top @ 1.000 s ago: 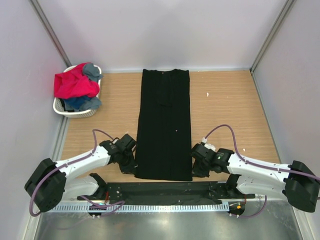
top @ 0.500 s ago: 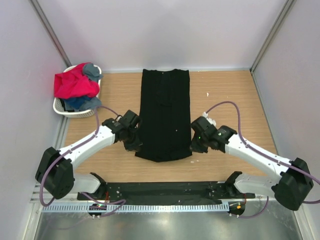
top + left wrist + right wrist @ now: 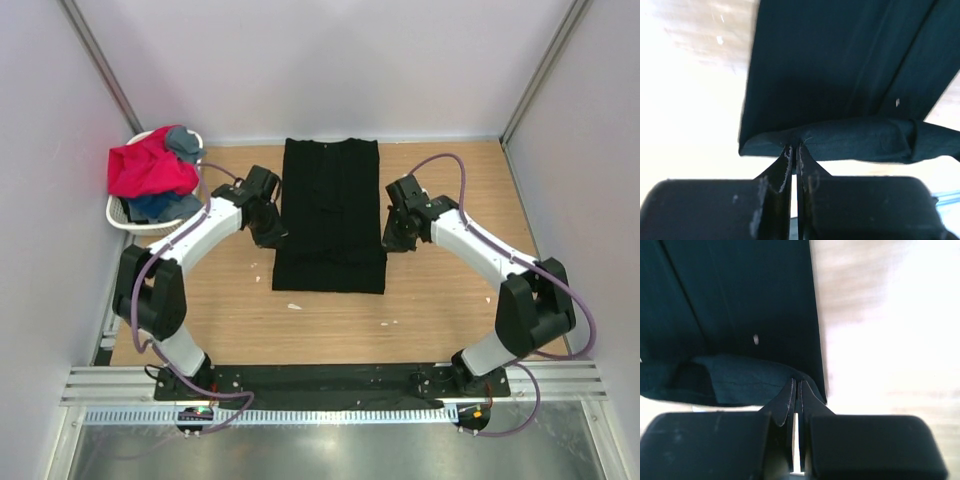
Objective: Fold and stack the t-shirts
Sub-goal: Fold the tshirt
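Observation:
The black t-shirt (image 3: 330, 190) lies as a long narrow strip down the middle of the table, its near end lifted and carried back over itself. My left gripper (image 3: 274, 232) is shut on the left corner of that lifted hem; in the left wrist view (image 3: 794, 146) the jaws pinch the black cloth (image 3: 840, 75). My right gripper (image 3: 390, 238) is shut on the right corner; the right wrist view (image 3: 797, 384) shows the same pinch on the cloth (image 3: 740, 300). Red-pink (image 3: 148, 168), grey (image 3: 186, 142) and blue (image 3: 160, 206) t-shirts sit in the basket.
The white plastic laundry basket (image 3: 150, 226) stands at the back left against the wall. Small white specks lie on the wooden table (image 3: 460, 200) near the shirt's fold and at the right. Grey walls close in both sides and the back.
Both grippers have moved away from me toward the back, carrying the shirt's near hem with them. The shirt now folds over itself and looks much shorter.

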{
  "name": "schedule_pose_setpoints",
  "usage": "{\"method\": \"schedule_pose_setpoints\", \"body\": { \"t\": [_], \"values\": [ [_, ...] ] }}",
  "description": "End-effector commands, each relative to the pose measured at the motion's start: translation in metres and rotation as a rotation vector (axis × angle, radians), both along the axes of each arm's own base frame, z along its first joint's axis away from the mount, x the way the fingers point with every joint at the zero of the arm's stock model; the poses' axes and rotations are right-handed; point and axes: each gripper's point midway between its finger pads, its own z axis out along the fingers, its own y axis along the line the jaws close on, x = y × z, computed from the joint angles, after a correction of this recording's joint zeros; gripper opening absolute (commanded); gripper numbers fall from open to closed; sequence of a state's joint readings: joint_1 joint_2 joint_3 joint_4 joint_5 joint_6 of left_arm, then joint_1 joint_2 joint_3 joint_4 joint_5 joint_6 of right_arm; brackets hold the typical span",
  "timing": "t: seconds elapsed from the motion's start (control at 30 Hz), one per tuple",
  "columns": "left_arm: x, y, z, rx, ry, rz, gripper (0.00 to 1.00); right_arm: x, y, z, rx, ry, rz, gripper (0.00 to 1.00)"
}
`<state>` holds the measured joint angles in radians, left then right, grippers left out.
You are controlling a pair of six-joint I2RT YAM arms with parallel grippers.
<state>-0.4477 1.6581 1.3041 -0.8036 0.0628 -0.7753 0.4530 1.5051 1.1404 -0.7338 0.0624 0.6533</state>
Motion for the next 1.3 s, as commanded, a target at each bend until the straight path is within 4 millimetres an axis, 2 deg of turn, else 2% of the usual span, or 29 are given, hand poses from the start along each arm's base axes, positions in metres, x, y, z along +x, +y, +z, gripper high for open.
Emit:
{"method": "schedule_pose_setpoints", "body": {
  "t": [0.0,0.03,0.17,0.23,0.3,0.33,0.4,0.43,0.47,0.63,0.67,0.83,0.9,1.1,1.13,1.2,1.23,1.27],
  "values": [
    [0.026,0.003,0.002,-0.014,-0.027,-0.007,0.00,0.043,0.002,0.016,0.039,-0.097,0.036,0.01],
    [0.032,0.006,0.000,-0.015,-0.025,0.004,0.00,0.049,0.000,0.007,0.035,-0.078,0.030,0.01],
    [0.055,0.007,-0.002,-0.018,-0.035,0.007,0.00,0.071,0.003,0.000,0.062,-0.062,0.044,0.01],
    [0.067,0.003,0.005,-0.032,-0.063,-0.007,0.00,0.079,0.001,-0.002,0.064,-0.059,0.043,0.01],
    [0.075,0.001,0.000,-0.027,-0.054,-0.017,0.00,0.092,0.004,-0.005,0.078,-0.059,0.047,0.01],
    [0.081,-0.002,0.004,-0.040,-0.065,-0.028,0.00,0.097,0.005,-0.005,0.088,-0.058,0.049,0.01],
    [0.086,-0.002,-0.005,-0.033,-0.039,-0.031,0.00,0.108,0.008,-0.006,0.095,-0.061,0.053,0.01],
    [0.092,-0.003,0.001,-0.038,-0.055,-0.031,0.00,0.111,0.008,-0.005,0.093,-0.065,0.057,0.01],
    [0.094,-0.001,0.000,-0.030,-0.051,-0.030,0.00,0.118,0.009,-0.001,0.097,-0.079,0.062,0.01],
    [0.115,0.007,-0.006,-0.017,-0.055,-0.002,0.00,0.135,0.008,-0.009,0.105,-0.071,0.067,0.01],
    [0.120,0.006,-0.002,-0.022,-0.065,-0.001,0.00,0.141,0.007,-0.006,0.106,-0.084,0.068,0.01],
    [0.128,0.006,-0.013,-0.019,-0.052,0.001,0.00,0.156,0.002,-0.013,0.104,-0.075,0.059,0.01],
    [0.132,0.006,-0.020,-0.016,-0.046,0.007,0.00,0.164,0.001,-0.010,0.110,-0.086,0.054,0.01],
    [0.143,0.009,-0.037,0.004,-0.029,0.012,0.01,0.175,0.001,-0.027,0.096,-0.067,0.060,0.01],
    [0.148,0.008,-0.033,-0.002,-0.044,0.009,0.03,0.177,0.000,-0.029,0.091,-0.066,0.060,0.01],
    [0.155,0.009,-0.031,0.001,-0.060,0.008,0.19,0.182,-0.001,-0.029,0.091,-0.066,0.058,0.03],
    [0.162,0.008,-0.025,0.002,-0.084,-0.005,0.27,0.182,-0.003,-0.028,0.091,-0.060,0.051,0.15],
    [0.165,0.008,-0.023,0.004,-0.094,-0.010,0.41,0.188,-0.005,-0.023,0.089,-0.076,0.046,0.22]
  ]
}}
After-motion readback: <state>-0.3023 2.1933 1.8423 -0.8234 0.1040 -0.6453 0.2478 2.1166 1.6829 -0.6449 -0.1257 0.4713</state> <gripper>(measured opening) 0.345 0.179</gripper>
